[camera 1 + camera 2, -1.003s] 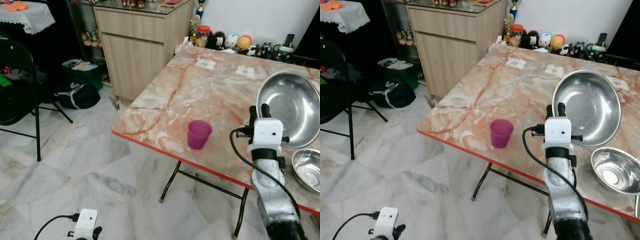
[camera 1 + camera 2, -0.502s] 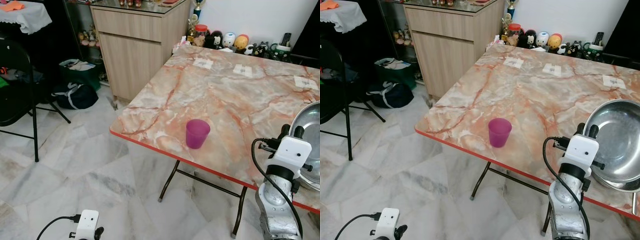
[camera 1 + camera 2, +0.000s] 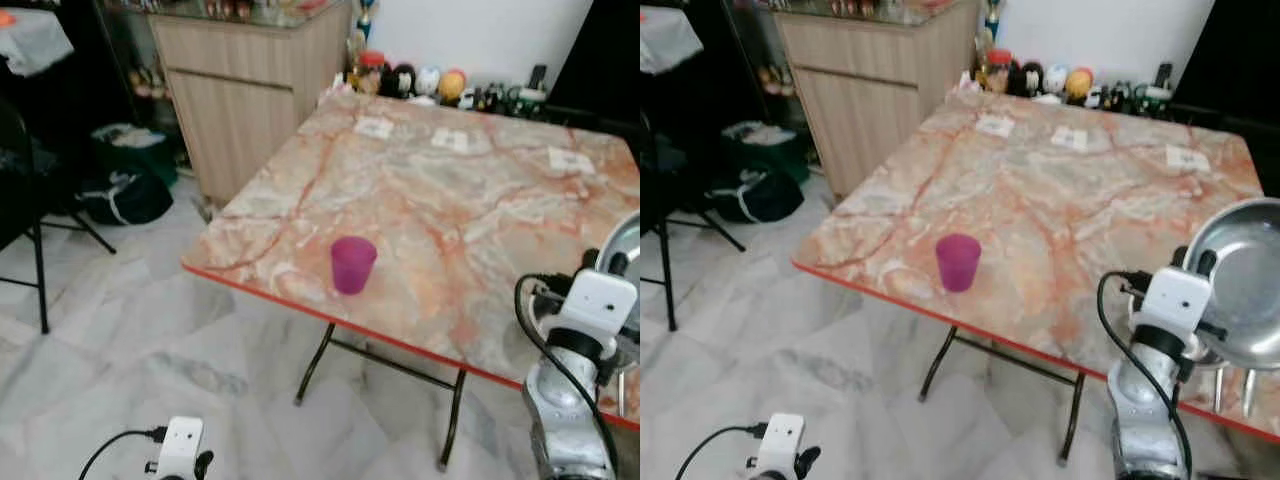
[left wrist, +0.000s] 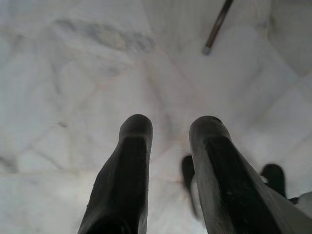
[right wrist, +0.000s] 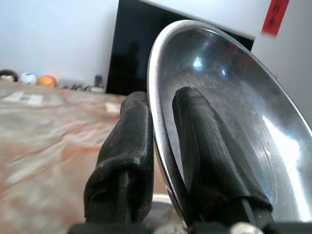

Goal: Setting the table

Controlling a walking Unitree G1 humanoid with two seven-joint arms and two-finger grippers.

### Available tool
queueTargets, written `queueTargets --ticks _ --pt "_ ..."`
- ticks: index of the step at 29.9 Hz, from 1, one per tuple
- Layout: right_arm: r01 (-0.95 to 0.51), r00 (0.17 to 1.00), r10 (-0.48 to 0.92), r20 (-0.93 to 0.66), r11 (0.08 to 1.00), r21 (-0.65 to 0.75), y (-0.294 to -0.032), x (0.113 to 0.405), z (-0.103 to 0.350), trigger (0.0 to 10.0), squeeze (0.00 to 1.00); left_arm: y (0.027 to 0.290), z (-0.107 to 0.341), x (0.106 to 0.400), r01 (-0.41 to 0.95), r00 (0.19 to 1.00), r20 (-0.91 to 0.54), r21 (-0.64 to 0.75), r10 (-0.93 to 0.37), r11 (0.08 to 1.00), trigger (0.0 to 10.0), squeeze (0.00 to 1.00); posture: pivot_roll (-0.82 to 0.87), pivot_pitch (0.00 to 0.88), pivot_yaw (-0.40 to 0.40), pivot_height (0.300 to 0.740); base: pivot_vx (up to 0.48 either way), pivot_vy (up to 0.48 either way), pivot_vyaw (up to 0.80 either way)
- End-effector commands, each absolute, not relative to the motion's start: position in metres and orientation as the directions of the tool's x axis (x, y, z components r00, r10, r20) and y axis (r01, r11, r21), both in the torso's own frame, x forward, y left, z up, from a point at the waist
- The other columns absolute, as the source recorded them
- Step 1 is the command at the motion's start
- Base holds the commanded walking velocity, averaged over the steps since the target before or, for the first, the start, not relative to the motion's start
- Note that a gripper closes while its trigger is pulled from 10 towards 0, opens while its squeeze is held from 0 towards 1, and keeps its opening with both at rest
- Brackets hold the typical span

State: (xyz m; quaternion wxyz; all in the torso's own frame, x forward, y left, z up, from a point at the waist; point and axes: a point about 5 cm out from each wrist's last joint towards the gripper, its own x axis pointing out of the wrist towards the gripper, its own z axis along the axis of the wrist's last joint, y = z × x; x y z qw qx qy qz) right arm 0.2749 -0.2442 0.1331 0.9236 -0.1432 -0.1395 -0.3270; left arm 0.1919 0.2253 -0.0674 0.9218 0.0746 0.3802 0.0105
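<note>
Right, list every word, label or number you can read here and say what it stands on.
None can be read.
White paper slips on the marble table: any print too small and blurred.
Red strip on the wall behind the steel bowl held in the right hand: blurred, no characters legible.
Jar and figurines at the table's far edge: labels unreadable.

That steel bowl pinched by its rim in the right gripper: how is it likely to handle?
The bowl looks like thin polished steel, so probably stiff and light for its width. The right gripper clamps only its rim, one of the fingers inside, so the smooth metal may slip or swing. It seems unlikely to break if it drops on the table.
</note>
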Motion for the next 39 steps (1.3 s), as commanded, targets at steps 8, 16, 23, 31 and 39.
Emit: queueTargets --ticks 8,16,23,31,39 --pt "0.699 0.687 -0.583 0.435 0.695 -0.172 -0.247 0.275 0.153 10.0 0.0 0.225 -0.07 0.187 0.039 0.698 -0.712 0.148 0.079 0.988 10.0 0.0 0.06 0.0 -0.043 0.74 0.0 -0.423 0.0" --pt "0.701 0.684 -0.643 0.345 0.709 -0.07 -0.25 0.273 0.142 10.0 0.0 0.224 -0.07 0.189 0.046 0.702 -0.709 0.149 0.074 0.988 10.0 0.0 0.06 0.0 -0.043 0.74 0.0 -0.423 -0.5" --pt "0.688 0.698 -0.628 0.345 0.721 -0.078 -0.247 0.274 0.141 10.0 0.0 0.224 -0.069 0.19 0.051 0.704 -0.706 0.152 0.072 0.987 10.0 0.0 0.06 0.0 -0.041 0.74 0.0 -0.421 -0.57" --pt "0.626 0.757 -0.578 0.306 0.775 -0.085 -0.24 0.28 0.135 10.0 0.0 0.223 -0.069 0.191 0.06 0.705 -0.706 0.147 0.062 0.987 10.0 0.0 0.06 0.0 -0.035 0.74 0.0 -0.414 0.0" --pt "0.592 0.789 -0.551 0.272 0.801 -0.093 -0.239 0.286 0.131 10.0 0.0 0.224 -0.068 0.193 0.06 0.705 -0.706 0.149 0.063 0.987 10.0 0.0 0.06 0.0 -0.034 0.74 0.0 -0.409 0.0"
